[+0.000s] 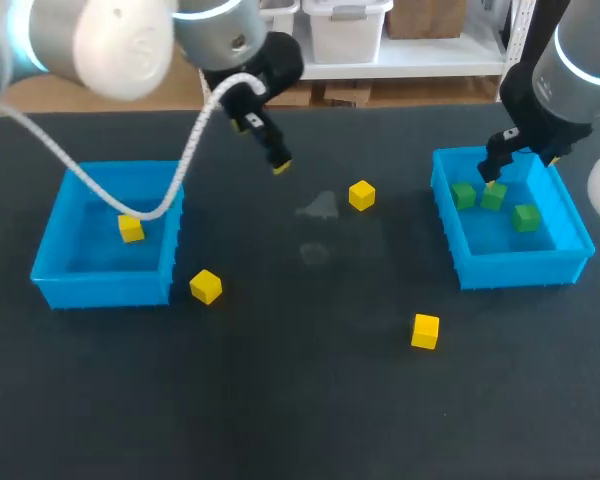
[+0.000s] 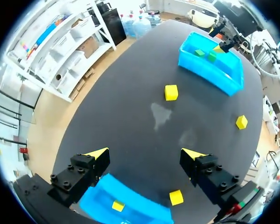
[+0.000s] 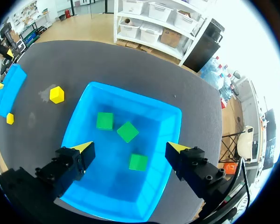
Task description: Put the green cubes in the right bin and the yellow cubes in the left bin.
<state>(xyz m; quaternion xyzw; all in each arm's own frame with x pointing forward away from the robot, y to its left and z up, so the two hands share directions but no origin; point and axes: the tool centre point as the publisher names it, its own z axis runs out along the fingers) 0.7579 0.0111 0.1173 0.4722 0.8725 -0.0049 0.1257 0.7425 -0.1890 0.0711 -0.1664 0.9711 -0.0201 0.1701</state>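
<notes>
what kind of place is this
Probably a robotics test bench: the left gripper and right gripper hang over a black table holding a left bin, a right bin and yellow cubes.

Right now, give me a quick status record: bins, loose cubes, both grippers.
left bin: one yellow cube inside
right bin: three green cubes inside
table: three loose yellow cubes, no green ones
left gripper: open, empty, above the table between the bins
right gripper: open, empty, over the right bin
not yet sorted: the three loose yellow cubes
</notes>
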